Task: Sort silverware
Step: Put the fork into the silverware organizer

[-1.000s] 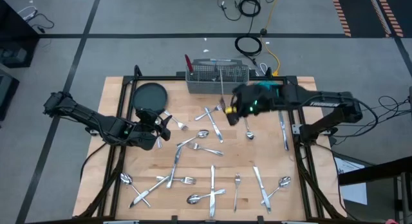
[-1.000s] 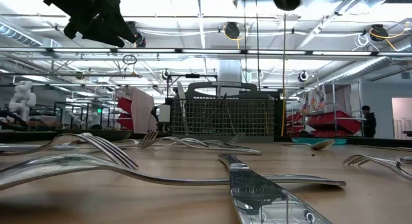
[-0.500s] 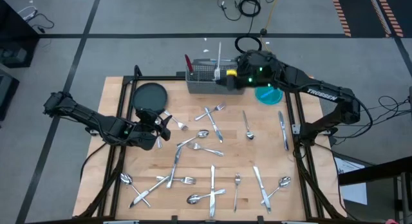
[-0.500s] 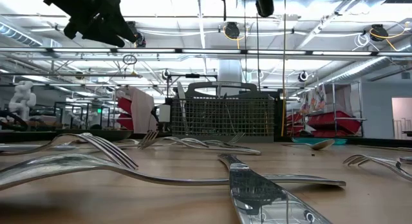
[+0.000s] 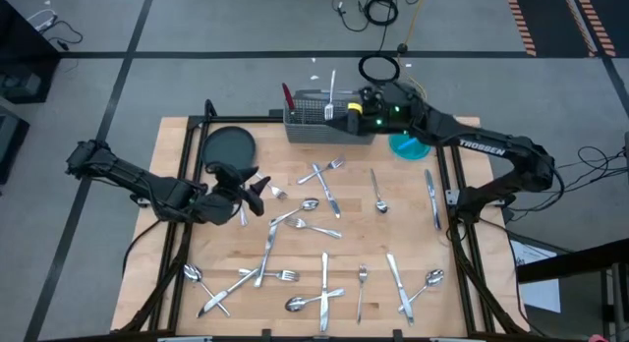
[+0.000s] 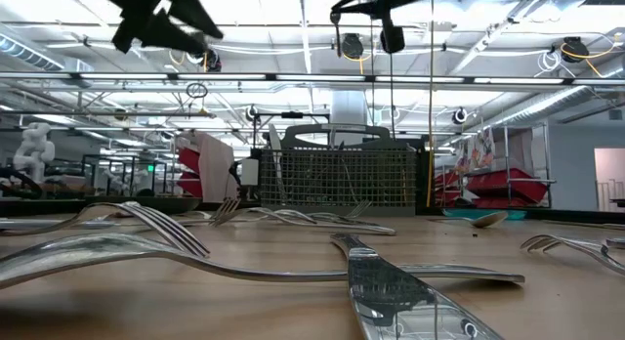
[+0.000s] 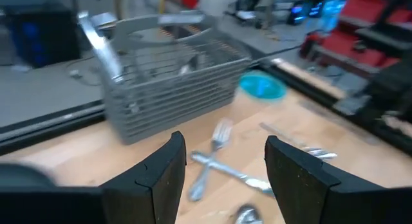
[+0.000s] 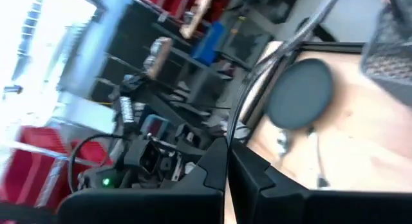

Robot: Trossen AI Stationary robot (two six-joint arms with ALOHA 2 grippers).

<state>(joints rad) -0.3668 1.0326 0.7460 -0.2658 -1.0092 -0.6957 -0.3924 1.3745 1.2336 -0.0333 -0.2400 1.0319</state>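
Fingers of the right gripper (image 5: 342, 110) pinch a fork (image 5: 332, 89) upright over the mesh caddy (image 5: 313, 126) directly beneath. Left gripper (image 5: 257, 191) hovers open, crossed silverware (image 7: 215, 163) just ahead of it.

Robotics lab: open hall, ceiling trusses (image 6: 293, 78), red bins (image 6: 503, 187), floor cables (image 5: 378, 8).

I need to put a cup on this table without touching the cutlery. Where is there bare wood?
Bare wood lies along the left edge below the plate, and at the right edge beyond the knife. The middle and near rows are crowded with forks, spoons and knives.
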